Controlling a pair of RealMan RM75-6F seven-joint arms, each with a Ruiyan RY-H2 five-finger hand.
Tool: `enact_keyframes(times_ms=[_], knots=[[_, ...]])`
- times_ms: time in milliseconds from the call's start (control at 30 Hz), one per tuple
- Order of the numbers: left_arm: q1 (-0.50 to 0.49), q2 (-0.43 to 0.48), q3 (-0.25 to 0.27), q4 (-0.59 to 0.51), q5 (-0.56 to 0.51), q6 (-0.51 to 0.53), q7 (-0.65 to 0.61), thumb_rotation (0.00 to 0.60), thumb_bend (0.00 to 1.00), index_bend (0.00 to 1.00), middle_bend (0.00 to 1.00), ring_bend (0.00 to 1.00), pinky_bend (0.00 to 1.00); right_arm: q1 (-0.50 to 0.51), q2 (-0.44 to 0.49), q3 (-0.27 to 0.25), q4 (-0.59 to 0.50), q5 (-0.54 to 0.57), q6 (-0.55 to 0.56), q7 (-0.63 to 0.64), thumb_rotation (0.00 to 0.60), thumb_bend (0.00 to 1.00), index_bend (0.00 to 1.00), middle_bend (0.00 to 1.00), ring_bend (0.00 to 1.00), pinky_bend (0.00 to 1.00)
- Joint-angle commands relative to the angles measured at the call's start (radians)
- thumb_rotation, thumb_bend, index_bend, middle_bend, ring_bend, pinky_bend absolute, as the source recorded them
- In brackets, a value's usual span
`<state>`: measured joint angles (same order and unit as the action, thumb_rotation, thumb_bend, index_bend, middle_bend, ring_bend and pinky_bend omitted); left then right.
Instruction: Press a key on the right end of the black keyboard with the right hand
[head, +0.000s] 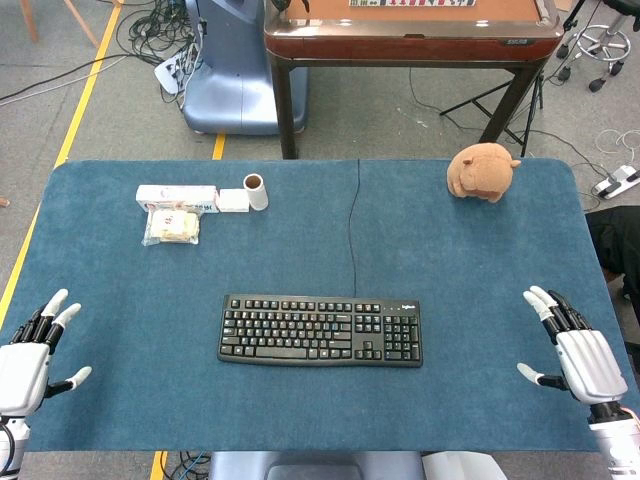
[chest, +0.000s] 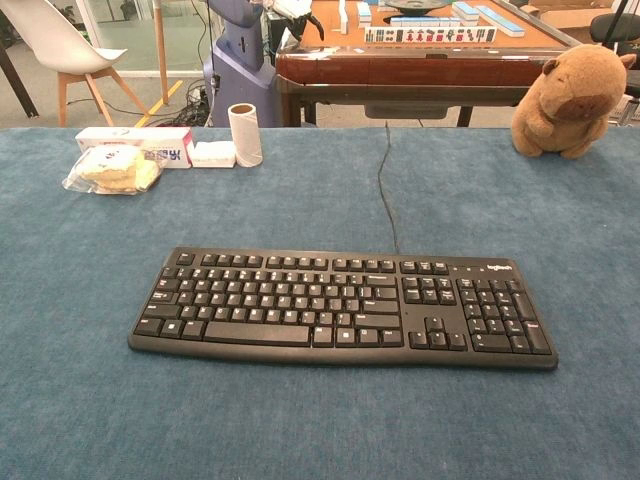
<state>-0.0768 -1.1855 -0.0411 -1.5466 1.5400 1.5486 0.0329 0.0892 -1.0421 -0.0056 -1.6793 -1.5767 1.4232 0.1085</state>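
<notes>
Head view:
- Black keyboard (head: 320, 330): flat on blue table mat (head: 130, 300), centre-front, long side parallel to near edge. Cable (head: 352, 230) runs from back edge straight toward far side. Numpad (head: 401, 335) at right end = target zone. No key touched; task not begun as far as visible.
- Right hand (head: 578, 350): at right edge of mat, well apart from keyboard's right end. Fingers spread, extended forward, thumb out to side; holds nothing. Whether resting on mat or hovering: can't tell.
- Left hand (head: 35, 350): at left edge of mat, well apart from keyboard. Fingers spread, thumb out, holds nothing. Not needed for task.
- Misc, far left: white box (head: 177, 195), bagged snack (head: 172, 226) just in front of it, small roll (head: 256, 190) beside box. Far right: brown capybara plush (head: 482, 171). None near keyboard.

Chest view:
- Keyboard fills mid-frame, all keys level, none visibly depressed. Numpad block at right end, unobstructed.
- Neither hand in this frame.
- Plush top right, box/snack/roll top left, all behind keyboard.

Status, est.:
- Done: nothing.
- Left: bring right hand inward across mat to numpad, lower one fingertip onto a right-end key, press, lift off.
</notes>
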Motion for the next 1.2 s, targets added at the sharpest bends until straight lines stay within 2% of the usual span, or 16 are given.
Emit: enact_keyframes(times_ms=[33,267,367,467,600,633,733,767,833,933,1133,1200], knots=[[0.0,0.0,-0.001,0.003,-0.003,-0.003,-0.002,0.6,0.08,0.17,0.02,0.08,0.2,0.001,-0.001,-0.001,-0.002,0.001,-0.003,-0.006,0.6,0.0,0.0,0.01,0.0,0.19],[-0.006,-0.002,0.002,0.008,-0.006,-0.019,-0.002,0.6,0.08,0.19,0.02,0.08,0.2,0.006,-0.006,0.002,-0.006,0.009,-0.012,-0.012,0.6,0.0,0.01,0.03,0.0,0.19],[-0.006,-0.001,0.002,0.01,-0.008,-0.021,-0.004,0.6,0.08,0.19,0.02,0.08,0.2,0.007,-0.01,0.003,-0.008,0.004,-0.011,-0.015,0.6,0.0,0.04,0.07,0.0,0.19],[-0.007,-0.002,0.0,0.017,-0.011,-0.023,-0.004,0.6,0.08,0.19,0.02,0.08,0.2,0.012,-0.01,0.004,-0.016,0.001,-0.014,-0.021,0.6,0.0,0.08,0.15,0.05,0.26],[-0.01,0.003,-0.007,0.017,-0.029,-0.035,-0.016,0.6,0.08,0.19,0.02,0.08,0.2,0.035,0.013,0.005,-0.057,-0.035,-0.027,-0.059,0.6,0.0,0.15,0.39,0.29,0.47],[-0.009,0.005,-0.008,0.015,-0.029,-0.033,-0.016,0.6,0.08,0.19,0.02,0.08,0.2,0.043,0.02,0.002,-0.067,-0.046,-0.037,-0.075,0.6,0.0,0.18,0.46,0.36,0.51],[-0.005,0.014,-0.003,-0.005,-0.022,-0.025,0.002,0.6,0.08,0.19,0.02,0.08,0.2,0.071,0.043,-0.006,-0.111,-0.071,-0.082,-0.135,0.6,0.01,0.22,0.59,0.48,0.58],[-0.004,0.018,-0.001,-0.013,-0.015,-0.02,0.01,0.6,0.08,0.19,0.02,0.08,0.2,0.081,0.045,-0.008,-0.129,-0.078,-0.099,-0.159,0.6,0.02,0.23,0.61,0.51,0.6],[0.0,0.022,0.003,-0.021,-0.007,-0.012,0.019,0.6,0.08,0.19,0.02,0.08,0.2,0.095,0.042,-0.01,-0.151,-0.087,-0.119,-0.185,0.6,0.1,0.25,0.7,0.59,0.65],[0.005,0.029,0.003,-0.032,-0.007,-0.005,0.022,0.6,0.08,0.19,0.02,0.08,0.2,0.115,0.03,-0.015,-0.177,-0.098,-0.154,-0.227,0.6,0.2,0.27,0.8,0.68,0.66],[0.013,0.041,-0.005,-0.036,-0.022,0.005,0.005,0.6,0.08,0.19,0.02,0.08,0.2,0.161,-0.02,-0.017,-0.191,-0.091,-0.237,-0.307,0.6,0.31,0.33,0.98,0.89,0.82],[0.013,0.044,-0.009,-0.035,-0.031,0.003,0.001,0.6,0.08,0.19,0.02,0.08,0.2,0.178,-0.039,-0.017,-0.19,-0.077,-0.273,-0.332,0.6,0.34,0.35,1.0,0.93,0.86]])
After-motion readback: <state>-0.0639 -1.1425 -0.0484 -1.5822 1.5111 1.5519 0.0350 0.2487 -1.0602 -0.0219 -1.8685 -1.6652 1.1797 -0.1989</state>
